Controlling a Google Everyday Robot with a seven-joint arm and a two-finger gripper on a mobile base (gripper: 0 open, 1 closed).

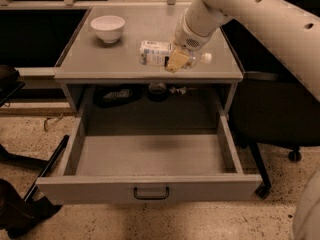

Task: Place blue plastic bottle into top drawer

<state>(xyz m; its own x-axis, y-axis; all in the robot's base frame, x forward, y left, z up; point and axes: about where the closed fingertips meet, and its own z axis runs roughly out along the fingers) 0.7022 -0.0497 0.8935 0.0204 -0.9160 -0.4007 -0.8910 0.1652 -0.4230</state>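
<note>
The blue plastic bottle (156,53) lies on its side, white cap (206,58) to the right. It is held just above the grey tabletop (100,59), near its front edge. My gripper (178,59) comes down from the upper right and is shut on the bottle's middle, with one yellowish finger (176,61) showing in front. The top drawer (150,156) is pulled fully open below the tabletop. Its inside is bare and its front panel has a small central handle (151,192).
A white bowl (107,28) stands at the tabletop's back left. Dark objects (114,95) lie on the shelf behind the drawer. A black chair (280,119) stands at the right. Dark gear (15,209) lies on the floor at the left. My arm (260,14) crosses the upper right.
</note>
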